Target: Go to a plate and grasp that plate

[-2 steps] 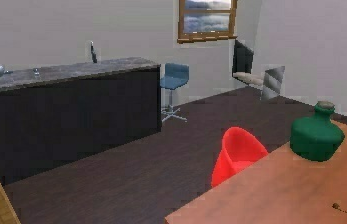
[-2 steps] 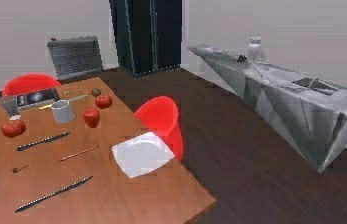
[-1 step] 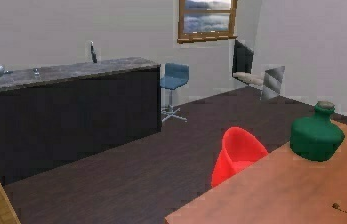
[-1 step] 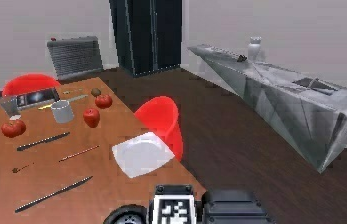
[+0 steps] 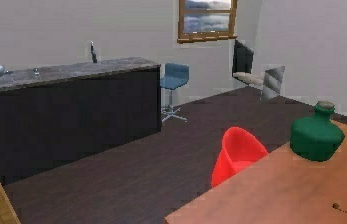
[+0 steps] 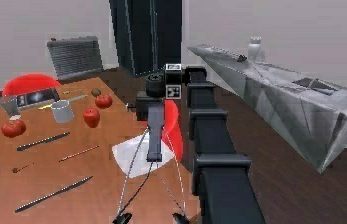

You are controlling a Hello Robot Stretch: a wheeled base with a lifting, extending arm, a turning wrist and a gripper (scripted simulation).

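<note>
Gripper (image 6: 151, 212) fingers fan out low over the wooden table (image 6: 41, 170), at its right-hand edge in the arm side view, left of the dark arm (image 6: 216, 150). With the table and its things right behind them, the gripper can be seen to hold nothing. A white plate (image 6: 129, 152) lies on the table at that same edge, partly behind the gripper's grey body. Farther in on the table lie red fruits (image 6: 91, 117), a grey cup (image 6: 63, 110) and dark cutlery (image 6: 53, 193). A red chair (image 6: 181, 135) stands against the table's edge by the plate. In the forward view a green vase (image 5: 316, 133) stands on the table.
</note>
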